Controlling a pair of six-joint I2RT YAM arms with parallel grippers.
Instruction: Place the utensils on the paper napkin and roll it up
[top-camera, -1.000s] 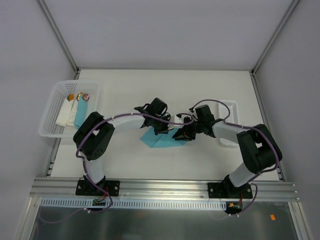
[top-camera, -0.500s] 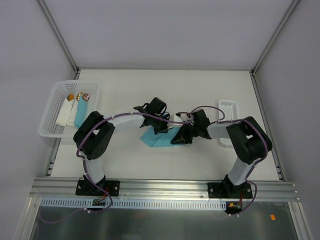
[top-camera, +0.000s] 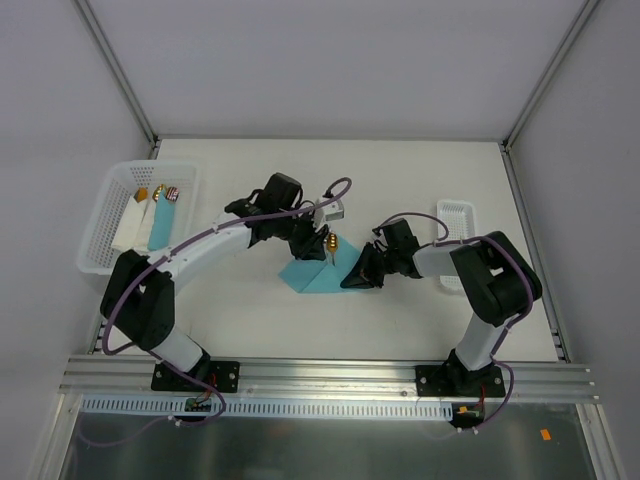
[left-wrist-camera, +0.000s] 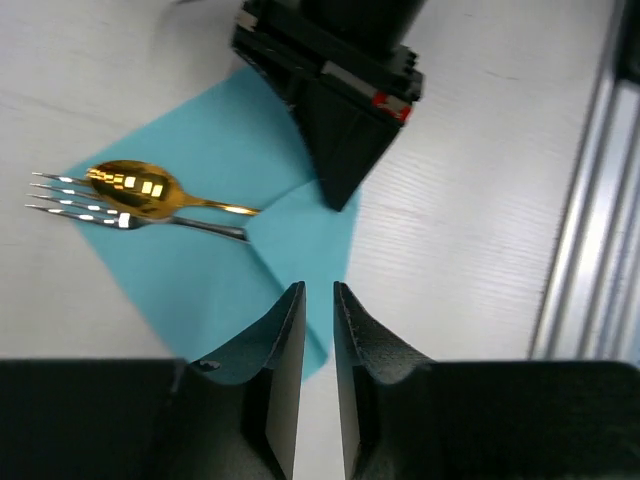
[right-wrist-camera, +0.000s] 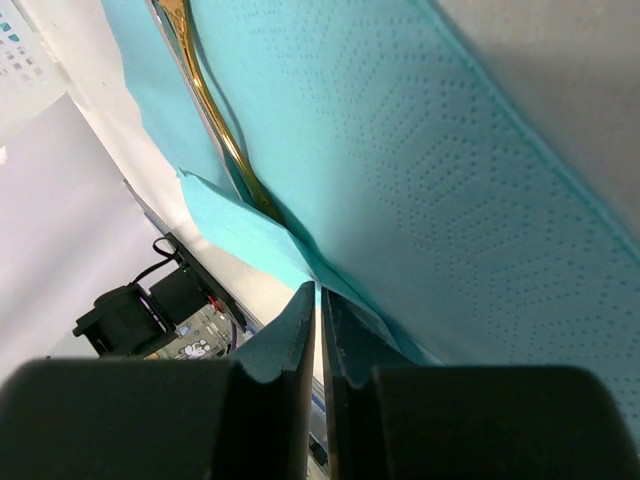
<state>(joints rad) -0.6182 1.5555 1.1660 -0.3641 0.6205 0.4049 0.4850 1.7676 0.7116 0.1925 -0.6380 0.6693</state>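
Utensils (left-wrist-camera: 130, 187) partly under paper napkin (left-wrist-camera: 200, 275)

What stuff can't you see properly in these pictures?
Top view: the utensils are just a tiny gold speck.
Left wrist view: their handle ends hide under a folded corner of the paper napkin.
Right wrist view: their heads are cut off by the top edge.
Top view: things in the white basket are too small to name.

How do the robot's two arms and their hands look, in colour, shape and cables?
Both the left arm and the right arm have white links between bulky black joints. A purple cable runs loosely along each. The left hand and the right hand are black, each with two fingers tapering to the tips. The right hand's body carries a small red mark.
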